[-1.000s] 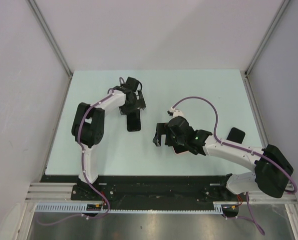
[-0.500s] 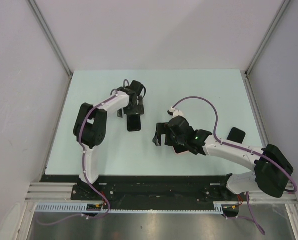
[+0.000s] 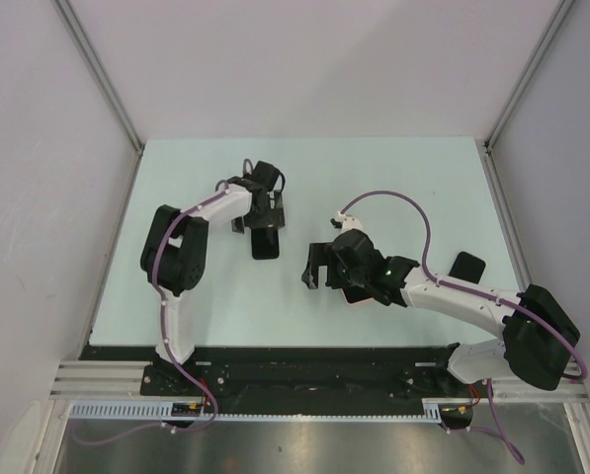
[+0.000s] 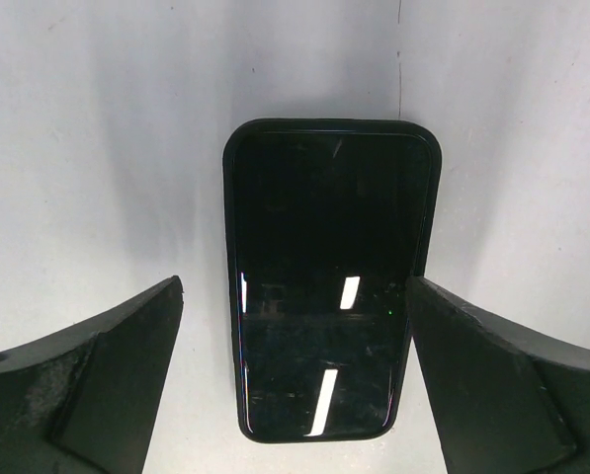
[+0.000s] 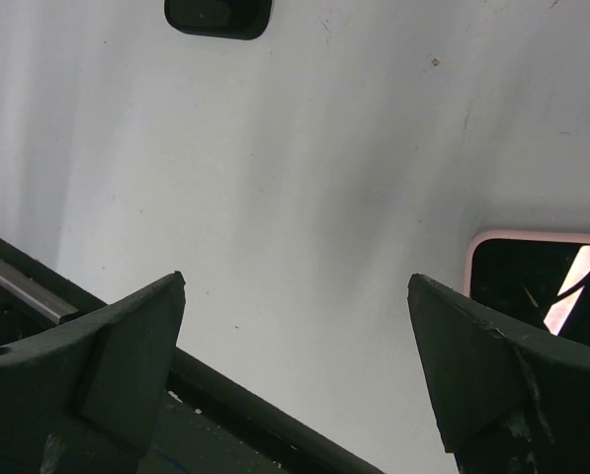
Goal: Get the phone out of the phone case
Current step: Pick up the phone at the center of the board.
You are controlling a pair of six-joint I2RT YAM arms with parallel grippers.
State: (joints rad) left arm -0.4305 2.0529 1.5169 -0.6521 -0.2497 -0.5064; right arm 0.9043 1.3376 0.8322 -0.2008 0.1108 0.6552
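A black phone [image 4: 329,286] with a glossy dark screen and a thin dark rim lies flat on the pale table [image 3: 196,286]. My left gripper [image 4: 295,286] hangs open above it, one finger on each side of its near end, touching nothing. From above, the same phone [image 3: 266,244] lies just in front of the left gripper [image 3: 259,223]. My right gripper [image 3: 312,269] is open and empty over bare table at the centre. In the right wrist view the right gripper [image 5: 295,281] has a pink-rimmed phone [image 5: 532,286] beside its right finger.
A flat black object [image 3: 467,267] lies at the table's right side near the right arm. A dark rounded object [image 5: 218,14] shows at the top edge of the right wrist view. The black rail [image 5: 235,405] of the table's near edge runs below the right fingers.
The left wrist has shifted slightly above the black phone and back. The right arm and the phones have not moved.
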